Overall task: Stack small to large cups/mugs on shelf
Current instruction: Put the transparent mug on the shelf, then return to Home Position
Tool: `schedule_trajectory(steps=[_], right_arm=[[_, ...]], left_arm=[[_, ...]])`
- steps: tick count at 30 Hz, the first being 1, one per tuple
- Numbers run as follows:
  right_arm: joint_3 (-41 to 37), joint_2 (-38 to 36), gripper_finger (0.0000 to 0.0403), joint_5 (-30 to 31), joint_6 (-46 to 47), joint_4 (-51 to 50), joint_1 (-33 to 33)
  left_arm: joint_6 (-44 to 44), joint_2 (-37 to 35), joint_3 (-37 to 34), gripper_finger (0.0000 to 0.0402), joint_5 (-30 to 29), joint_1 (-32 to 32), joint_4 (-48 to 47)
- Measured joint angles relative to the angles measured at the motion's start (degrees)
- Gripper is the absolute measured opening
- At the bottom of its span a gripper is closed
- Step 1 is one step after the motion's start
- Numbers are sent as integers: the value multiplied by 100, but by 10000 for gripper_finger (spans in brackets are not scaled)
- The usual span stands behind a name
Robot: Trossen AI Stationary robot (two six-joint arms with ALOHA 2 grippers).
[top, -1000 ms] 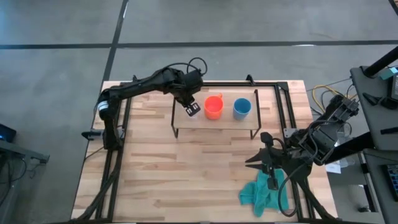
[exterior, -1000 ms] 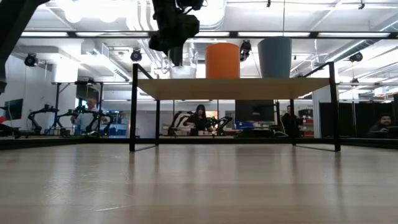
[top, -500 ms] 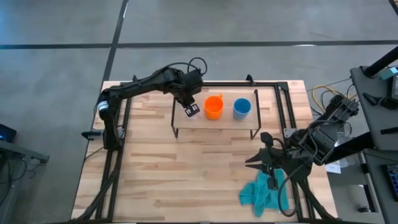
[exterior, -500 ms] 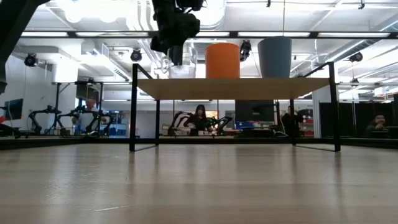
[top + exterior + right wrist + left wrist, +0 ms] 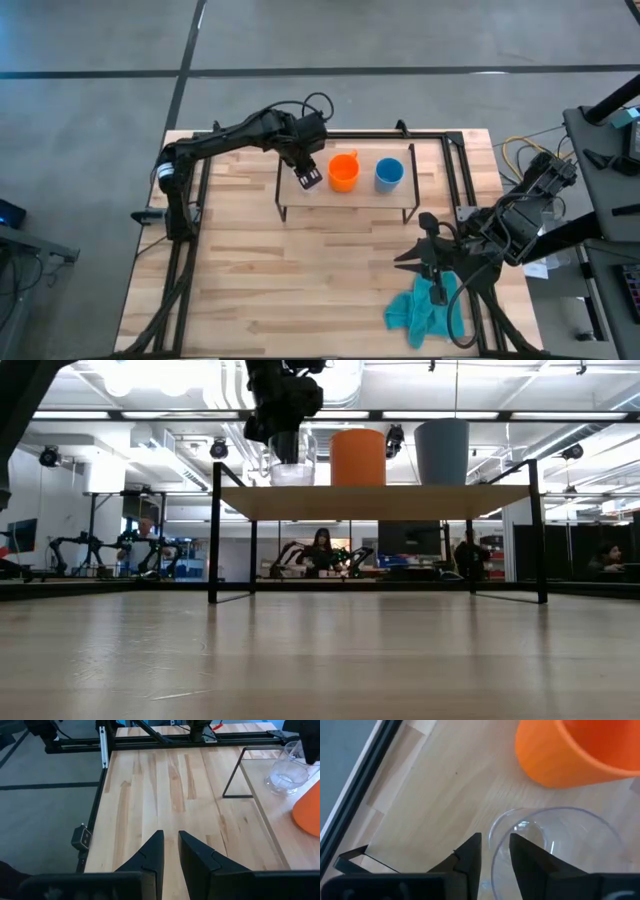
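Note:
The light-wood shelf [image 5: 345, 198] carries three cups standing upright in a row. The clear cup [image 5: 560, 845] is at its left end, the orange cup [image 5: 343, 172] in the middle, the blue cup [image 5: 389, 174] on the right. In the low view all three stand on the board: clear cup [image 5: 292, 474], orange cup [image 5: 358, 457], blue cup [image 5: 441, 452]. My left gripper [image 5: 308, 177] is over the shelf's left end, part open at the clear cup. My right gripper [image 5: 425, 262] waits shut near the table's near right corner, touching nothing. My left gripper [image 5: 495, 840] loosely straddles the clear cup's rim [image 5: 492, 851] on the side away from the orange cup. One finger [image 5: 520, 852] is inside the cup and the other [image 5: 472, 852] outside. The fingers come from above, pointing down. The cup stands upright with its base on the shelf board.
A teal cloth [image 5: 420, 310] lies crumpled by the near right corner, beside my right gripper. A black frame [image 5: 455, 170] runs around the table's far part and sides. Bare table top [image 5: 300, 270] lies on the near side of the shelf. People show in the room beyond.

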Motion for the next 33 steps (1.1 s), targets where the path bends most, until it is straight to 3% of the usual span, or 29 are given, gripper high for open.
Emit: schedule_trajectory(steps=[7,18,33], right_arm=[[0,0,52,0,0,12,0],[0,0,52,0,0,3,0],[0,0,52,-11,-39,-15,0]], left_arm=[[-4,-308,17,89,6,0,50],[-19,-994,183,89,815,-11,432],[-601,-2430,232,89,863,-11,522]])
